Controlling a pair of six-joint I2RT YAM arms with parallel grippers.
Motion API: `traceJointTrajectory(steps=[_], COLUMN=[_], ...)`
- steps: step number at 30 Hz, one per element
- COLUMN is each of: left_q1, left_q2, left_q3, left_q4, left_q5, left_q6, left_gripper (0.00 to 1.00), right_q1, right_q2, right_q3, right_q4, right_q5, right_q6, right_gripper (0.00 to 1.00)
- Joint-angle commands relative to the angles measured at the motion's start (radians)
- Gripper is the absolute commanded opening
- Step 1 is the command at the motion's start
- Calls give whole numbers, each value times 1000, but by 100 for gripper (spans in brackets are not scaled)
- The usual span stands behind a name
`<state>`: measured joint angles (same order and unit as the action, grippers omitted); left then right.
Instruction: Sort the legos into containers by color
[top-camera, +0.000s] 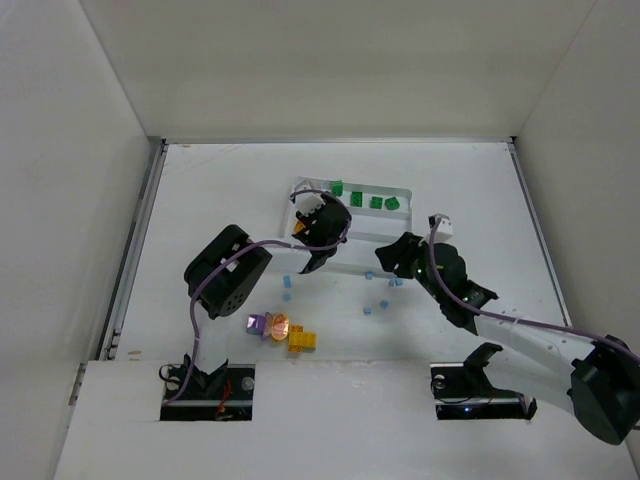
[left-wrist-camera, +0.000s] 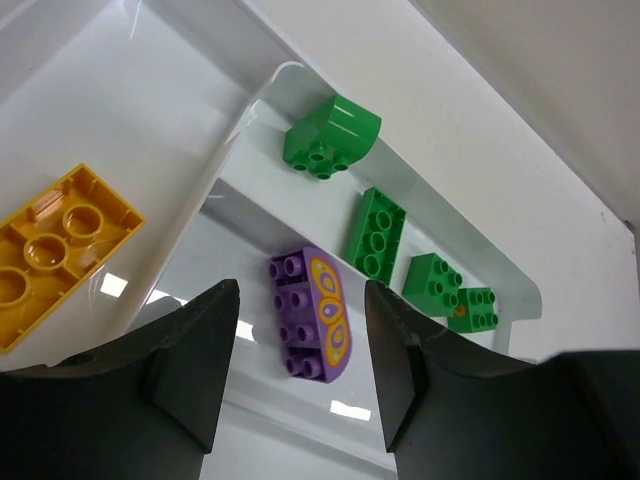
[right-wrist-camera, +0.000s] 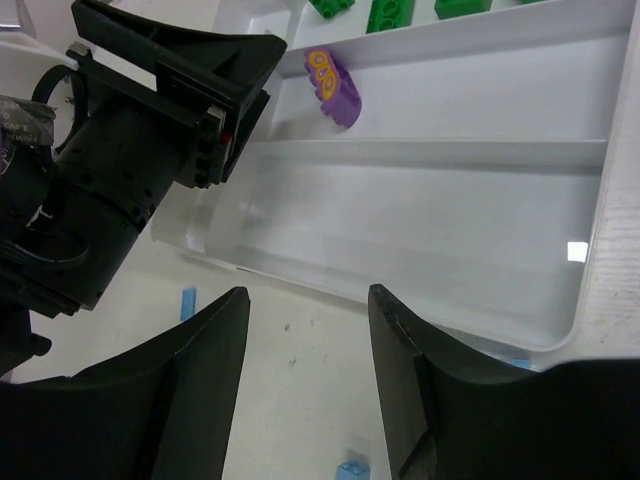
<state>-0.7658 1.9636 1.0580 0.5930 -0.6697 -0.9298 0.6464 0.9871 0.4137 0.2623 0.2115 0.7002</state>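
Observation:
The white tray (top-camera: 405, 192) lies at the table's middle back. Several green bricks (top-camera: 376, 202) sit in its far compartment, also in the left wrist view (left-wrist-camera: 376, 232). My left gripper (top-camera: 322, 222) hangs open and empty over the tray (left-wrist-camera: 230, 150). A purple brick with a yellow butterfly (left-wrist-camera: 312, 312) lies in the compartment below its jaws (left-wrist-camera: 300, 380), untouched. An orange brick (left-wrist-camera: 55, 250) lies in the compartment to the left. My right gripper (top-camera: 395, 252) is open and empty (right-wrist-camera: 305, 370) over the table by the tray's near wall (right-wrist-camera: 330, 275). It also sees the purple brick (right-wrist-camera: 335, 80).
A purple brick (top-camera: 258, 323), an orange round one (top-camera: 279, 325) and a yellow brick (top-camera: 302, 340) lie loose near the left arm's base. Tiny light blue bricks (top-camera: 383, 304) are scattered before the tray, one under my right jaws (right-wrist-camera: 352, 468). The left gripper's body (right-wrist-camera: 170, 120) is near the right one.

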Motion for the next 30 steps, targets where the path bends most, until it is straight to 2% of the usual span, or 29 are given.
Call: traceJointTrajectory(steps=[1, 4, 8, 11, 13, 18, 24, 30], left_q1=[3, 0, -3, 1, 9, 41, 69, 118], left_q2=[-81, -124, -221, -331, -406, -601, -805, -927], left_q3=[-32, -68, -137, -229, -289, -443, -585, -655], left_q4=[11, 22, 54, 115, 136, 131, 87, 38], left_q5=[-30, -27, 13, 82, 142, 260, 292, 328], left_q6=[-14, -8, 40, 100, 138, 192, 215, 200], left_gripper=[51, 50, 42, 38, 38, 38, 40, 40], right_q1=[28, 55, 124, 248, 340, 526, 670, 690], right_q2=[15, 15, 53, 113, 140, 191, 312, 501], right_q3=[20, 31, 71, 106, 125, 171, 237, 344], right_q4=[43, 34, -20, -47, -61, -124, -213, -219], right_q5=[-26, -44, -109, -127, -115, -106, -106, -101], right_q6=[-7, -31, -93, -131, -172, -284, -458, -539], right_gripper=[57, 52, 35, 34, 40, 70, 80, 78])
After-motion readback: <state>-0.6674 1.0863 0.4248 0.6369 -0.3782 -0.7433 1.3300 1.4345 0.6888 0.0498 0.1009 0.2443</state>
